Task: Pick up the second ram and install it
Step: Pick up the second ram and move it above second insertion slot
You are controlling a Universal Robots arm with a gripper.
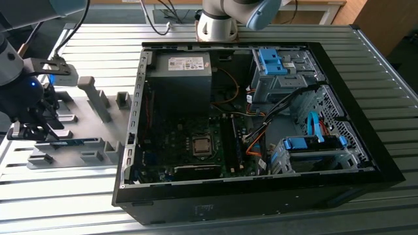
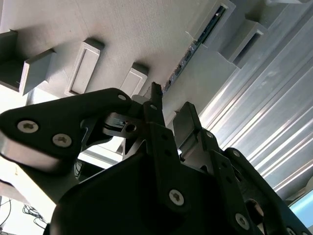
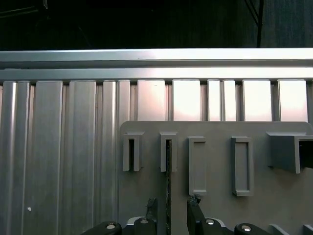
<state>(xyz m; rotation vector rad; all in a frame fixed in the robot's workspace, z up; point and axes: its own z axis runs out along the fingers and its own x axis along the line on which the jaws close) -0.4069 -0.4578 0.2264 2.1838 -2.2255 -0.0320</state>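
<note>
Second ram [image 3: 167, 181] stands on edge in the grey holder [image 3: 215, 161] on the table [image 3: 73, 147], between the open hand's [image 3: 172, 203] spread fingers. Print on the power supply's [image 1: 177, 85] white label [image 1: 185, 63] is illegible.

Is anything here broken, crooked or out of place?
Nothing stands out. The ram stands straight on edge in its slot in the grey holder, with the open gripper straddling it. The computer case lies open on the table; no damage shows.
</note>
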